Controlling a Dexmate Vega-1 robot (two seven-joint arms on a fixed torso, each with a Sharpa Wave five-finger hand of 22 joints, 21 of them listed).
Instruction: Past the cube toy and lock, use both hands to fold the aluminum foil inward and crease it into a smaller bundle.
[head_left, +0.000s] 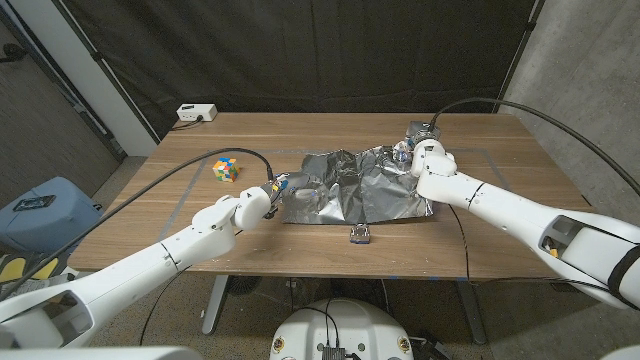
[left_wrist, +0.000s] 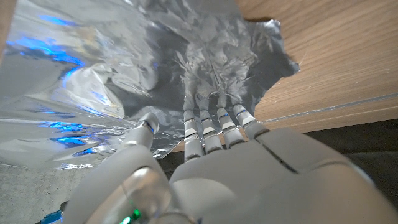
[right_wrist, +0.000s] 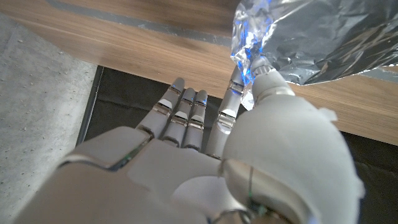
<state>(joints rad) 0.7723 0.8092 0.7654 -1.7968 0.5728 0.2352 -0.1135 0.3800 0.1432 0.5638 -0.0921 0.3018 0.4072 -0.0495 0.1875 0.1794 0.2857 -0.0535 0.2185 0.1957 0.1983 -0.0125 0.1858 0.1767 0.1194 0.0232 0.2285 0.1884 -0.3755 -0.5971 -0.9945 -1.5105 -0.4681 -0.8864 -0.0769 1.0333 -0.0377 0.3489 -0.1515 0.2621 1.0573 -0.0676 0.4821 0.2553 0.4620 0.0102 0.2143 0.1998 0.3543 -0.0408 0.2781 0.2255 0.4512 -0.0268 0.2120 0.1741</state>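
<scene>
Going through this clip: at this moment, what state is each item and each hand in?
aluminum foil: crumpled, partly raised, not yet a small bundle.
left hand: fingers on the foil's left edge.
right hand: pinching the foil's right corner.
cube toy: scrambled, untouched on the table.
lock: lying near the foil's front edge, untouched.

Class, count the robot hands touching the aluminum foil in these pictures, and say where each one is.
2. The left hand rests on the aluminum foil at its left edge; the right hand pinches its far right corner, fingers otherwise spread.
</scene>
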